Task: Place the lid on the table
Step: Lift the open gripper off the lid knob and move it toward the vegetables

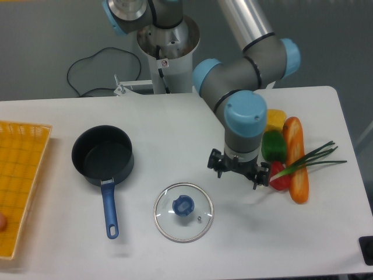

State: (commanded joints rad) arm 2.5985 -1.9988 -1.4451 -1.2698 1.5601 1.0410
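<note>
A dark saucepan [102, 156] with a blue handle [109, 209] sits well to the tool's left, and a yellow mesh basket [20, 175] lies at the far left edge. Just right of the tool are a yellow pepper [273, 119], green pepper [273, 145], red pepper [280, 178], bread loaf [296, 158] and spring onion [312, 157], clustered together.

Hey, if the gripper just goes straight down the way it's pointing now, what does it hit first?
Most likely bare table. The gripper points downward, jaws open and empty, right of the lid and just left of the red pepper. Depth is hard to judge, so a finger could brush the pepper.
</note>
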